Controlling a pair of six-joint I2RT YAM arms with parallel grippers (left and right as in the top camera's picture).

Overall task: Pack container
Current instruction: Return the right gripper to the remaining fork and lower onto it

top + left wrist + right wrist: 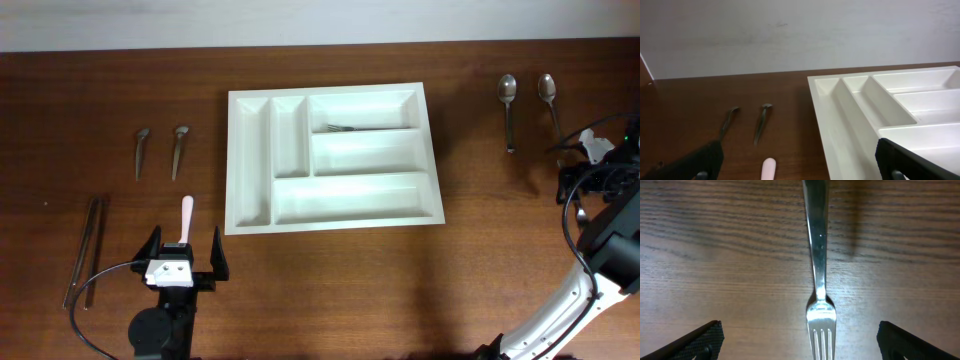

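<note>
Right gripper (800,342) jaws wide and empty, straddling a fork (819,270) lying flat on the wood, which looks lined up for a pick. Left gripper (185,248) is equally wide, holding nothing, on the near side of a pink handle (187,212), probably that side's next grab. Tray (365,153) sits mid-table between the arms with one small fork (345,128) in its top long slot, so packing has barely started; left spoons (179,148) and right spoons (508,95) wait outside it on the dark wood table (330,290), plain pale wall (790,30) behind.
</note>
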